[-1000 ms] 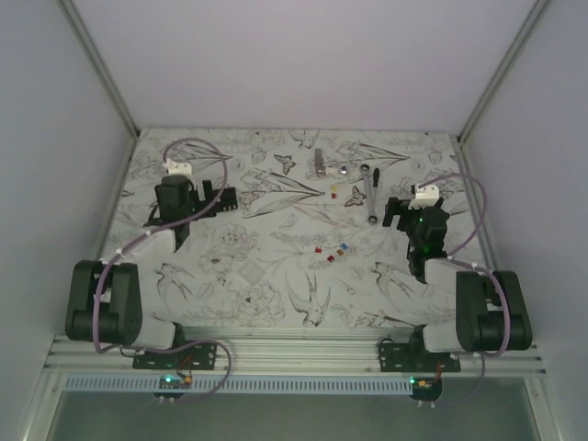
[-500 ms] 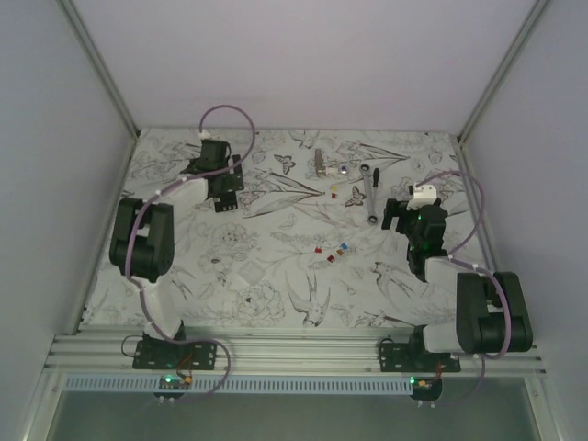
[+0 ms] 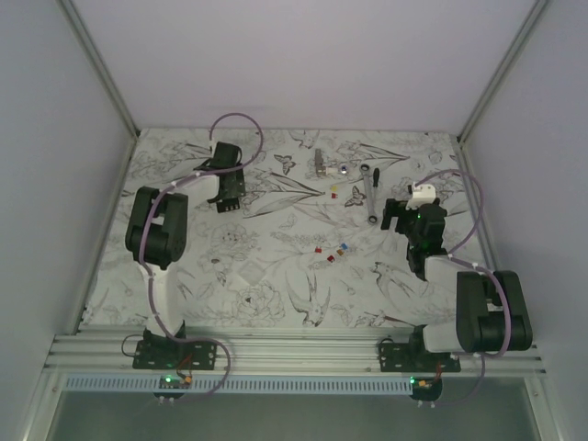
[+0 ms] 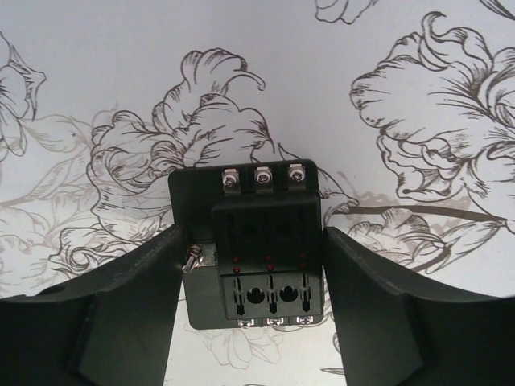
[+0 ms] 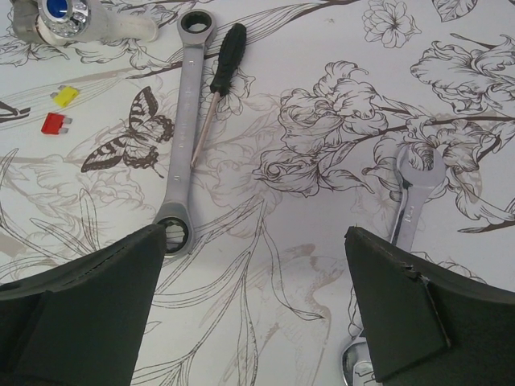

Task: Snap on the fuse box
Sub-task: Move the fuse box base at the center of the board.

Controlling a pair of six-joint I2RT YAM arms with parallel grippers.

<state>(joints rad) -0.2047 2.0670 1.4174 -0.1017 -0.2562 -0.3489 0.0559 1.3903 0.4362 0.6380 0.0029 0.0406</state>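
The fuse box (image 4: 261, 249) is a black square block with slots, small red dots and screws along its top and bottom edges. It lies flat on the flower-patterned table, at the far left in the top view (image 3: 228, 198). My left gripper (image 4: 253, 241) is open and reaches over it (image 3: 226, 176), with one finger (image 4: 137, 297) close on each side of the box. Whether the fingers touch it I cannot tell. My right gripper (image 5: 256, 241) is open and empty, low over the table at the right (image 3: 404, 213).
A silver ratchet wrench (image 5: 181, 129) and a black screwdriver (image 5: 221, 76) lie ahead of the right gripper, and a combination wrench (image 5: 410, 209) lies by its right finger. Loose yellow (image 5: 66, 96) and red (image 5: 54, 123) fuses lie left of them. More fuses (image 3: 333, 250) lie mid-table.
My left arm has stretched out from the left middle of the table towards the far left, and its gripper now straddles the fuse box. The right arm has not moved.
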